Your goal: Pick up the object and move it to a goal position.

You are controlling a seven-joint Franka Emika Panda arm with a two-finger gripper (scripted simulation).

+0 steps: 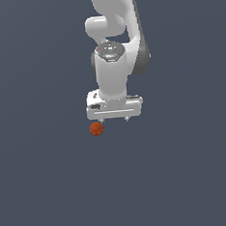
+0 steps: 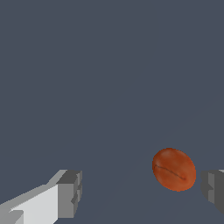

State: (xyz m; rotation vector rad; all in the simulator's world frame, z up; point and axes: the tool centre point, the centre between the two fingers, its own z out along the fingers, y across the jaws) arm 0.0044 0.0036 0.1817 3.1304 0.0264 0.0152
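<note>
Gripper [image 1: 114, 119] spread wide, pinching nothing, pointing down from the white arm [image 1: 113, 61]. In the wrist view, ball [image 2: 174, 169] between the two fingers [image 2: 70, 194], close beside one, apart from both. In the exterior view, red-orange ball [image 1: 96, 129] just below the gripper's end toward that view's left. Plain dark grey floor [image 1: 44, 189] all around.

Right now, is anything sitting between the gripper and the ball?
Nothing visible does. The ball lies in the gap of the open gripper, close to one finger and far from the other, with only bare grey ground around it. No goal marker shows in either view.
</note>
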